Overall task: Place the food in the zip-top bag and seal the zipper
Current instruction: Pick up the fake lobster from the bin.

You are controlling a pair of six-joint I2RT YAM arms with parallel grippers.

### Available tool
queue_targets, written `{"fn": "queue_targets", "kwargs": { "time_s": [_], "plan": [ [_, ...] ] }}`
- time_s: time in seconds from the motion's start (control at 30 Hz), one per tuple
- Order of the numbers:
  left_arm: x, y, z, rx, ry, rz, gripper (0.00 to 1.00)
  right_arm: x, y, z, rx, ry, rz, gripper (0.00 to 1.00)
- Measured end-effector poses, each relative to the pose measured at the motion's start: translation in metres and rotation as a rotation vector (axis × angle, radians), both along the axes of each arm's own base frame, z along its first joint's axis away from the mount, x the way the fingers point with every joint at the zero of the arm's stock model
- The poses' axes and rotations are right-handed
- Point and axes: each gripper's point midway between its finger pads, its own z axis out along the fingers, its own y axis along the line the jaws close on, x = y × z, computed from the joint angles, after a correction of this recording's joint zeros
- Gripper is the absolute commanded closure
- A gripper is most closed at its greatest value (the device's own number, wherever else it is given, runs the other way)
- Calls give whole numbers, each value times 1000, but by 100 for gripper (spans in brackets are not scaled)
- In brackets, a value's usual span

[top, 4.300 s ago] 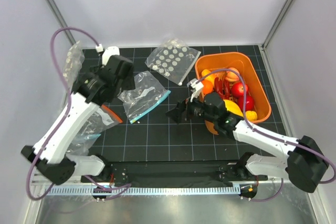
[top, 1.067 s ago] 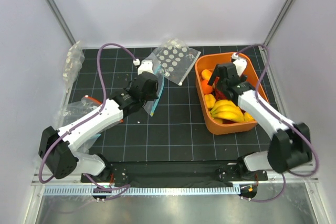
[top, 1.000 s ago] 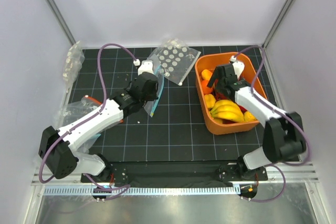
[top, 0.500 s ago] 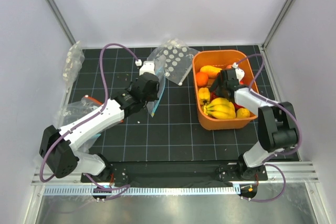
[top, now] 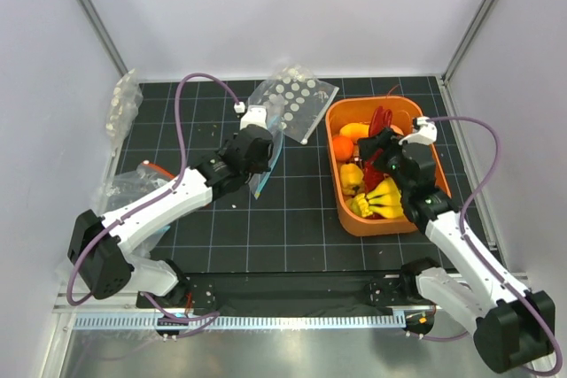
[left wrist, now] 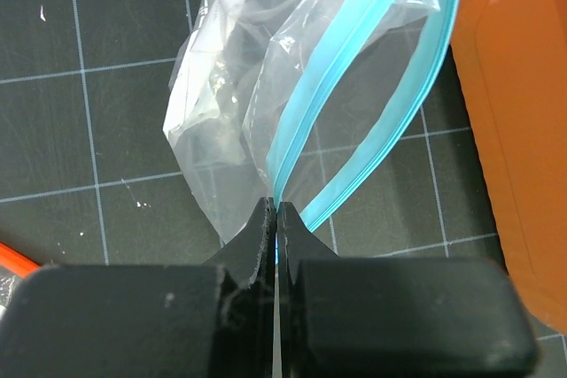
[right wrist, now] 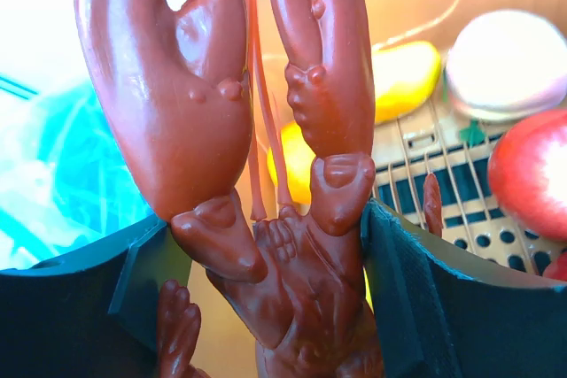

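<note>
The clear zip-top bag (top: 265, 155) hangs over the black mat, left of the orange bin (top: 355, 223). My left gripper (left wrist: 275, 210) is shut on one lip of its light-blue zipper (left wrist: 354, 50), so the mouth gapes. In the bin lie a yellow banana bunch (top: 381, 199), a small orange (top: 343, 147) and a mango-like piece (top: 356, 129). Over the bin, my right gripper (right wrist: 275, 254) is shut on a red toy lobster (right wrist: 266, 174), claws pointing away from the wrist. The lobster (top: 381, 119) also shows from above.
A clear bag with white dots (top: 292, 104) lies behind the zip-top bag. More clear bags sit at the far left (top: 124, 104), one with an orange-red strip (top: 152, 170). A red apple (right wrist: 532, 165) and a pale round toy (right wrist: 505, 59) lie in the bin.
My right gripper closed on the red lobster in the bin and raised it. The right arm swung round and the bin shifted slightly. The left gripper took hold of the bag.
</note>
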Motion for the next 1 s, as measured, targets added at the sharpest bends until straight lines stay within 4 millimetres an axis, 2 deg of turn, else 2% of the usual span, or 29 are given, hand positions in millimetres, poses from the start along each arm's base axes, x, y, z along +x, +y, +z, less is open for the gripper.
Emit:
{"fn": "queue_targets", "kwargs": {
  "time_s": [0.13,0.3,0.47,0.53,0.6,0.8,0.87,0.93,1.0],
  "plan": [
    [0,0,0,2,2,0,100,-9,-3,9,6,-59,1,84],
    [0,0,-4,14,13,-1,100,-8,-13,5,-13,-50,-50,86],
    [3,-3,-9,25,25,-1,100,3,-23,-7,-42,6,-122,88],
    [3,-4,-10,30,31,-3,100,11,-23,-5,-56,31,-134,88],
    [3,-6,-11,30,35,-7,100,20,-23,6,-66,32,-146,87],
    [3,-6,-12,30,38,-9,100,37,-24,80,-58,-111,-164,83],
    [3,-6,-12,31,39,-9,100,39,-24,98,-61,-148,-166,83],
    [3,-6,-13,32,41,-9,100,40,-24,110,-55,-185,-165,81],
    [3,-6,-14,34,43,-9,100,39,-24,112,-56,-190,-158,77]
  ]
}}
